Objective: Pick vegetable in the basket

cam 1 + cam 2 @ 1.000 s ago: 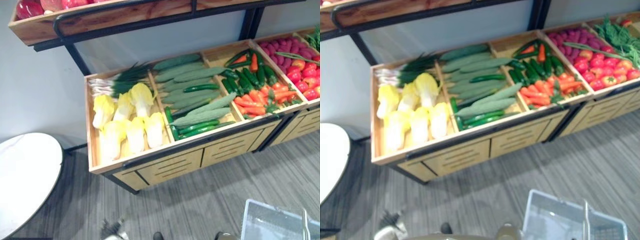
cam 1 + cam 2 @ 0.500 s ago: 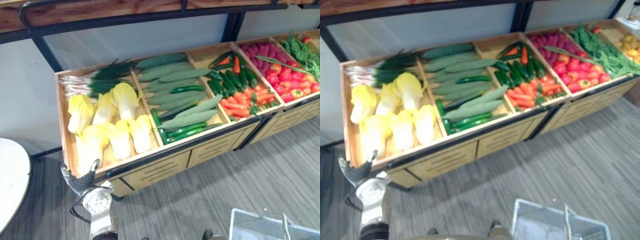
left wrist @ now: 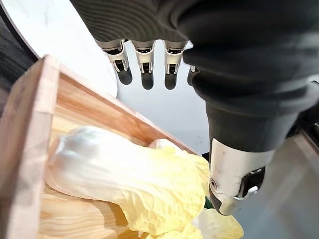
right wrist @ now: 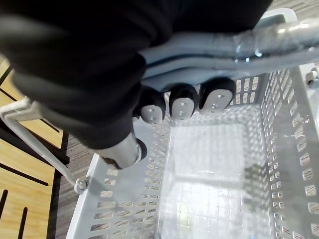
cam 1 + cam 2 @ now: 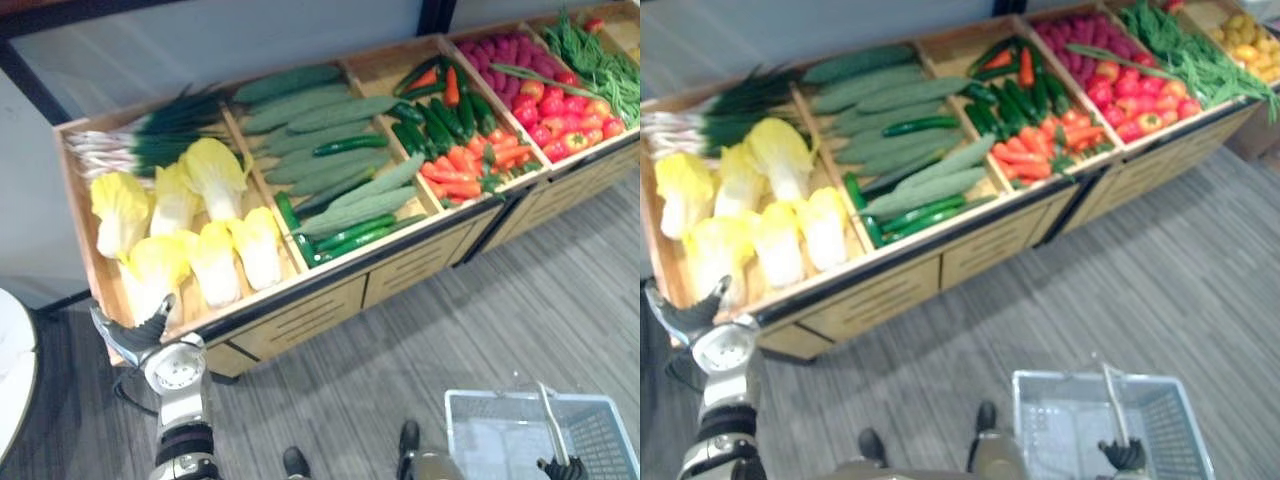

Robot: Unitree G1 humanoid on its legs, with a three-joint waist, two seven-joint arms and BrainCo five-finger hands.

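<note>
left hand [image 5: 135,334] fingers [image 3: 146,69]: straight, apart, not gripping anything, just over pale yellow leafy cabbage [image 3: 129,174]
right hand [image 5: 562,466] fingers [image 4: 182,105]: curled tight round grey metal handle [image 4: 259,47] of white plastic mesh basket [image 4: 124,214]
cabbage: lying in front-left corner of wooden produce bin [image 3: 27,149], well apart from basket

A pale grey wall [image 5: 200,45] backs a long wooden display stand [image 5: 310,312], split by wooden dividers [image 5: 262,185] into side-by-side compartments. A black rail [image 5: 395,252] runs along its front edge above slatted light-wood panels. A black post [image 5: 437,14] rises behind it. The floor [image 5: 520,310] is grey with fine streaks. A white round table [image 5: 12,370] sits at the left edge.
</note>
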